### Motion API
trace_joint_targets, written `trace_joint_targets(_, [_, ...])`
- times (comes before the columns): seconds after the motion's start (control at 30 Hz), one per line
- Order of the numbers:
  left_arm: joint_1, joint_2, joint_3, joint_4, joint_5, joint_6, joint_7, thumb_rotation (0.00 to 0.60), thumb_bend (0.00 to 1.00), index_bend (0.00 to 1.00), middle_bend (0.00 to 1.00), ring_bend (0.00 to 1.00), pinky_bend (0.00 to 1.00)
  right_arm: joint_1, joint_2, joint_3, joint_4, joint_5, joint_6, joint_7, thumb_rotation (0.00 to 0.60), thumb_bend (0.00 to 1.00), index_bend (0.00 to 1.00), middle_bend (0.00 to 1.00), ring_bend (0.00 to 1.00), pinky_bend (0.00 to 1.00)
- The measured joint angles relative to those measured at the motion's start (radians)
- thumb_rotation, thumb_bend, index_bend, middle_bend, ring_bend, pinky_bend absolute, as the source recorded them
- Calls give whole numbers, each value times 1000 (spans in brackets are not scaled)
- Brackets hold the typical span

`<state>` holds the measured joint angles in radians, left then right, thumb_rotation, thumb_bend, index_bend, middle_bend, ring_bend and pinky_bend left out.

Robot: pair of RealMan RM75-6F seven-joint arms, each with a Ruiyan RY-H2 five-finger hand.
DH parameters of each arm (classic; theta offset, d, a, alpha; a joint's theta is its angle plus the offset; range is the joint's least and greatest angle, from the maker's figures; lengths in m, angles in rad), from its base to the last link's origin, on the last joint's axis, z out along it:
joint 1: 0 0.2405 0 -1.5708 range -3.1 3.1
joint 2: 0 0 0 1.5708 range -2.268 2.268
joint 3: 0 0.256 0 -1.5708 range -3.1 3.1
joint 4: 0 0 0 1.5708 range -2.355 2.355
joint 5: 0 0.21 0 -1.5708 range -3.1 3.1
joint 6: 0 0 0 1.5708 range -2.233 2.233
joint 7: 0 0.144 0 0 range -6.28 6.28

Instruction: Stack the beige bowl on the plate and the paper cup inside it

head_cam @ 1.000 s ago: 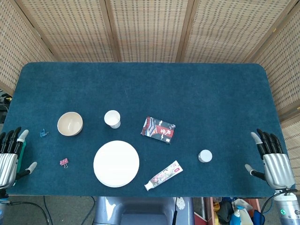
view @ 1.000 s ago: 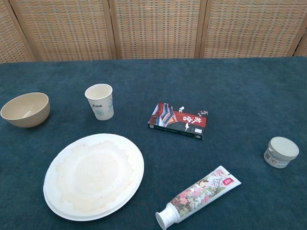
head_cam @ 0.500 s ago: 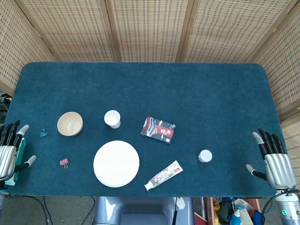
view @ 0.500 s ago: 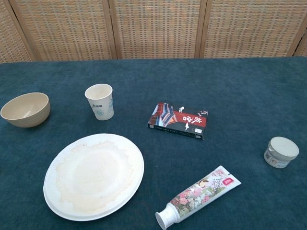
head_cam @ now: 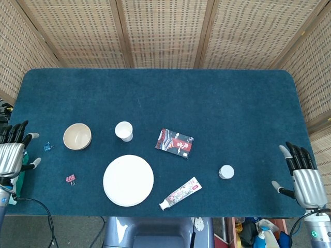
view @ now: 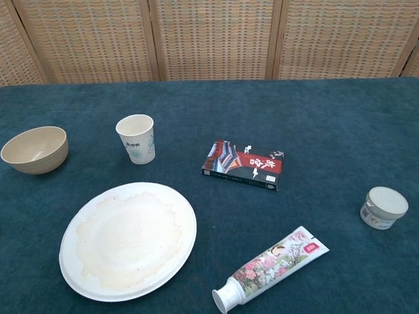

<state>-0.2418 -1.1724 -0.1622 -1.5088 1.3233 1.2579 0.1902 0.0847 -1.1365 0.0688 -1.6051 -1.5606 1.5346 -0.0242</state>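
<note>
The beige bowl (head_cam: 77, 136) (view: 35, 149) stands empty and upright on the blue cloth at the left. A white paper cup (head_cam: 124, 130) (view: 136, 138) stands upright to its right. The white paper plate (head_cam: 128, 180) (view: 127, 239) lies nearer the front edge, with nothing on it. My left hand (head_cam: 12, 155) hovers at the table's left edge, fingers apart and holding nothing, well left of the bowl. At the front right corner my right hand (head_cam: 304, 177) is open too, far from all three. Neither hand shows in the chest view.
A dark printed box (head_cam: 175, 143) (view: 243, 164) lies mid-table, a toothpaste tube (head_cam: 180, 193) (view: 269, 269) in front of it, a small white jar (head_cam: 226, 172) (view: 383, 207) to the right. A blue clip (head_cam: 48, 147) and a pink clip (head_cam: 71, 179) lie near the bowl. Woven screens back the table.
My left hand has moved forward along the left edge. The right hand has not moved. The bowl, cup and plate have not moved.
</note>
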Motion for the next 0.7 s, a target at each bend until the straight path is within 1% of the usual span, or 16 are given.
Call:
trace_joint_targets(0.13, [-35, -40, -2, 69, -49, -74, -21, 600, 209, 355, 0, 0, 0, 0, 0, 1, 0, 0, 1, 0, 600, 146, 3, 0, 0, 0])
trace_joint_targets(0.23, [-55, -64, -3, 100, -68, -103, -32, 600, 215, 364, 0, 0, 0, 1, -1, 1, 0, 1, -1, -1, 600, 146, 3, 0, 0, 0])
trace_joint_targets(0.43, [-92, -103, 0, 151, -79, -140, -22, 600, 224, 386, 0, 0, 0, 2, -2, 0, -1, 0, -4, -4, 600, 146, 2, 0, 0, 0])
trace_joint_targets(0.7, [-127, -134, 6, 173, -95, -177, 18, 600, 229, 406, 0, 0, 0, 1, 0, 0, -2, 1, -4, 2, 600, 146, 2, 0, 0, 0])
